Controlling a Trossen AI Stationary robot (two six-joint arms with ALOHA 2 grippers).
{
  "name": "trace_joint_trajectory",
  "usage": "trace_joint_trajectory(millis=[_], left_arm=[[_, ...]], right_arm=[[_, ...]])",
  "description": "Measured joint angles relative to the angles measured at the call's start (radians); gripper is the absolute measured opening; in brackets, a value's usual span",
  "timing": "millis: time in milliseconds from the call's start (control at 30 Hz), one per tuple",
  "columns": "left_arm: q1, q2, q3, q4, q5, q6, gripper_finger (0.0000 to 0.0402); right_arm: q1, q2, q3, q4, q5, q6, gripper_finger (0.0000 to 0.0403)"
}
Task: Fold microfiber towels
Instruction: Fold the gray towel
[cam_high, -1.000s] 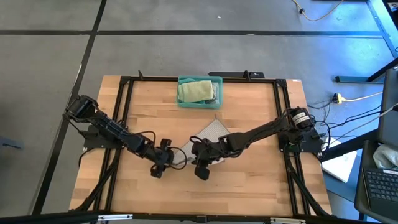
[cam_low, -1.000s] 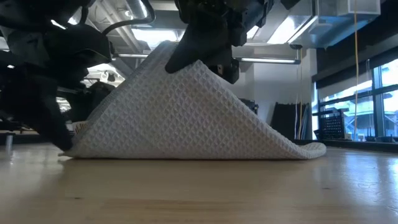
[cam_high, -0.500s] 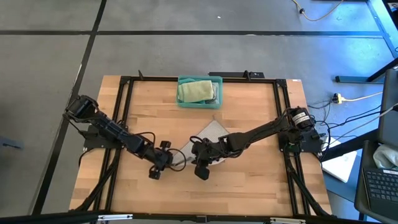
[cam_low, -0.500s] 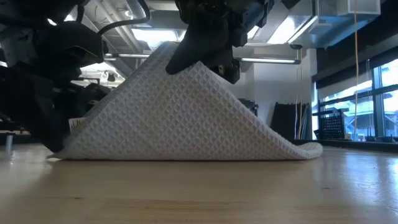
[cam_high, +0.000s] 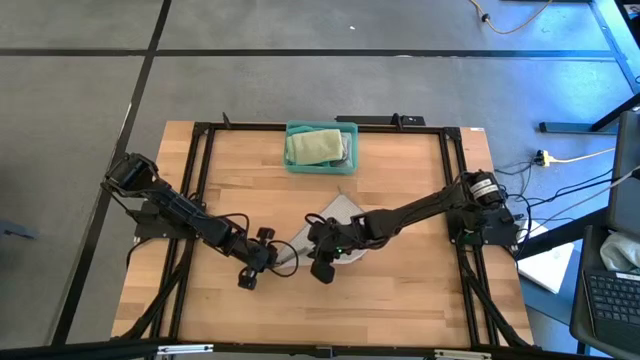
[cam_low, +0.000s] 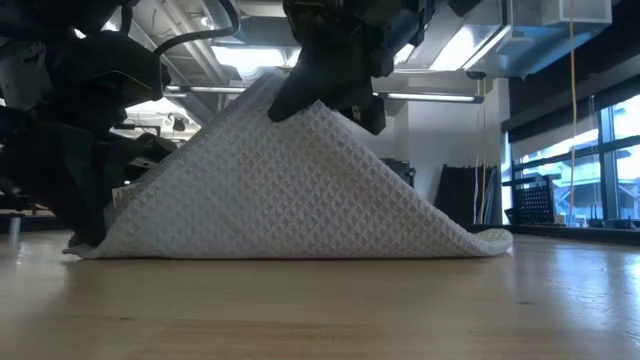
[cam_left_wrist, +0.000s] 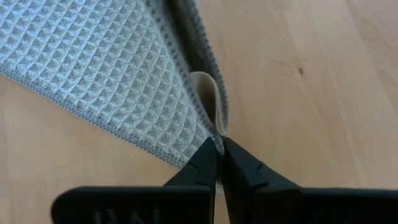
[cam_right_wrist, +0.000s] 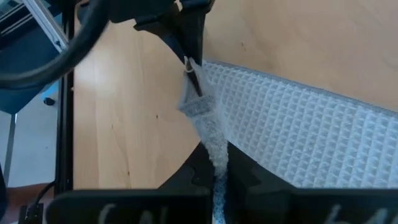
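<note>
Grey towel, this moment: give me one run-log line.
stage: both corners pinched | left gripper: shut on grey towel corner at table level | right gripper: shut on raised corner | bin: holds green towel

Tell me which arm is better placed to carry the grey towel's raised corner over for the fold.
Right, probably. The right gripper is shut on the grey towel at its raised peak, so it can likely sweep that corner across. The left gripper is shut on a low corner near the table, better suited to anchoring.
</note>
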Motion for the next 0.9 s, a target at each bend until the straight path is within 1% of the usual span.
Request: trace_joint_trajectory(millis=[100, 267, 433, 467, 600, 800, 900], left_arm=[[0.000, 0.000, 0.001, 0.000, 0.011, 0.000, 0.0002], [0.002, -0.019, 0.008, -0.013, 0.002, 0.000, 0.0001], [0.034, -0.050, 0.057, -0.076, 0.001, 0.015, 0.0001], [0.046, -0.055, 0.073, -0.091, 0.000, 0.027, 0.0001], [0.100, -0.060, 0.151, -0.126, -0.006, 0.106, 0.0000], [0.199, -0.060, 0.255, -0.114, -0.014, 0.286, 0.0000], [0.265, -0.045, 0.286, -0.109, -0.011, 0.380, 0.0000]], right_arm=[[0.000, -0.017, 0.000, -0.012, 0.000, 0.000, 0.0011], [0.000, -0.074, 0.000, -0.101, 0.000, 0.021, 0.0007], [0.025, -0.109, 0.000, -0.193, 0.000, 0.031, 0.0008], [0.032, -0.112, 0.000, -0.192, -0.014, 0.035, 0.0009], [0.063, -0.112, 0.000, -0.205, -0.063, 0.081, 0.0009], [0.116, -0.114, 0.000, -0.288, -0.054, 0.151, 0.0009], [0.139, -0.116, 0.000, -0.354, -0.024, 0.195, 0.0009]])
